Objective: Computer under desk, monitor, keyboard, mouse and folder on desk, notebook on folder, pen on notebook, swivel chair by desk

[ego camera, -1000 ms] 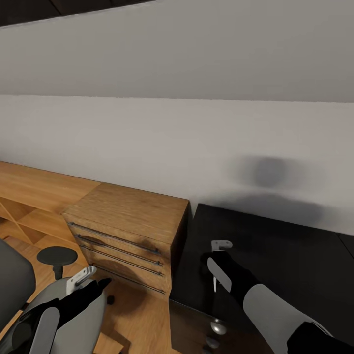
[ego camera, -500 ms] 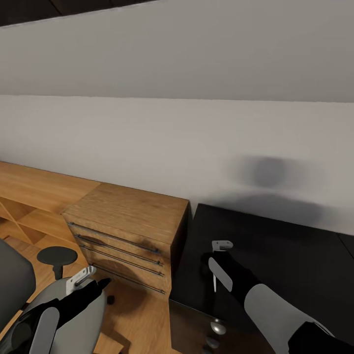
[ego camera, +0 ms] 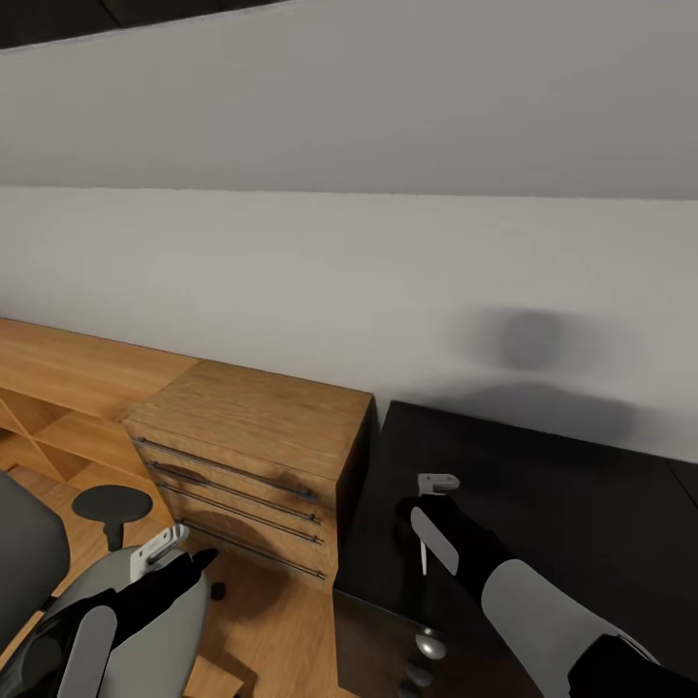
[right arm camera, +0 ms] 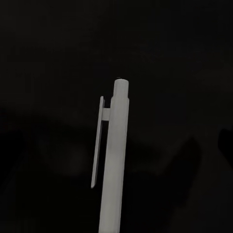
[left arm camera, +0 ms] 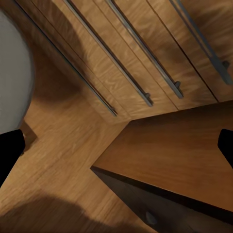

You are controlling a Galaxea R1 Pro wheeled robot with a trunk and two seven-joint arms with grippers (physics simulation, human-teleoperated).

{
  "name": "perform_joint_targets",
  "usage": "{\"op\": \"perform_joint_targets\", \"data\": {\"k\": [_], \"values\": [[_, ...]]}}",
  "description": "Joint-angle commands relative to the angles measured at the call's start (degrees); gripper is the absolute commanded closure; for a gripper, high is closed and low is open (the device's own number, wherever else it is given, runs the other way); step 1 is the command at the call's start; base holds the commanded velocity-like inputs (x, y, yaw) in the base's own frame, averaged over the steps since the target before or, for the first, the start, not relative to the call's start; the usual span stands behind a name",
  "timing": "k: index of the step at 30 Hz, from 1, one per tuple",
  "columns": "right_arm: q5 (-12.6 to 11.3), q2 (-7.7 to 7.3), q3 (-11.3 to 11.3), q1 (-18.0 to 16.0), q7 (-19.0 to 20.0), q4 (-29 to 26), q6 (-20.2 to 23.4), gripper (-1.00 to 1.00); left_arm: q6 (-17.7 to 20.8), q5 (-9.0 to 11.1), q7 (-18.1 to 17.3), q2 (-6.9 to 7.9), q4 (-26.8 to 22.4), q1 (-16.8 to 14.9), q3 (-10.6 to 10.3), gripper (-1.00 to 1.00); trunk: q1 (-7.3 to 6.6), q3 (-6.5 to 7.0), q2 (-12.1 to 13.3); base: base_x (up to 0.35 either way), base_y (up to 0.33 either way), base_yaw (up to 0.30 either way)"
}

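Sloped grey walls rise behind the furniture along the back of the bedroom.

Head view: the matt black bench (ego camera: 543, 485) occupies the lower right, butted against a light-wood drawer unit (ego camera: 247, 456) with long bar handles. Low wood shelving (ego camera: 58, 397) runs off to the left. The swivel chair (ego camera: 24, 553) shows as a grey back and one black armrest pad at the lower left edge. The right gripper (ego camera: 427, 528) hangs over the bench's near left corner, and a thin white sliver, the pen (ego camera: 424, 559), projects below it. The left gripper (ego camera: 179, 553) hovers over the floor beside the drawer unit.

Left wrist view: drawer fronts and floor lie ahead. The two dark fingertips (left arm camera: 9, 155) sit at opposite edges of the frame, so the jaws stand wide apart with nothing between them.

Right wrist view: the pen (right arm camera: 112, 155), white with a side clip, lies along the jaw axis on the black bench top. The jaws stand wide open, with the pen ungripped between them.

Handling judgement: the pen is light, stiff and smooth, so it may roll or pivot in the grip. Hold it mid-barrel, below the clip, and set it down flat.
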Motion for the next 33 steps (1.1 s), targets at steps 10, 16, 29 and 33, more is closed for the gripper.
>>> {"op": "perform_joint_targets", "data": {"k": [10,16,29,33], "values": [[-0.36,-0.08,0.34,-0.03,-0.52,0.02,0.39,-1.00,0.32,0.62,0.49,-0.05,-0.07,-0.05,0.09,-1.00,0.46,-0.44,-0.85,0.000,0.000,0.000],[-0.36,-0.08,0.32,-0.03,-0.52,0.02,0.39,-1.00,0.31,0.62,0.49,-0.05,-0.07,-0.05,0.09,-1.00,0.46,-0.44,-0.85,0.000,0.000,0.000],[-0.36,-0.08,0.41,-0.03,-0.52,0.02,0.47,1.00,0.33,0.62,0.49,-0.05,-0.07,-0.05,0.09,-1.00,0.46,-0.44,-0.85,0.000,0.000,0.000],[-0.36,-0.08,0.41,-0.03,-0.52,0.02,0.48,1.00,0.33,0.62,0.49,-0.05,-0.07,-0.05,0.09,-1.00,0.46,-0.44,-0.85,0.000,0.000,0.000]]}}
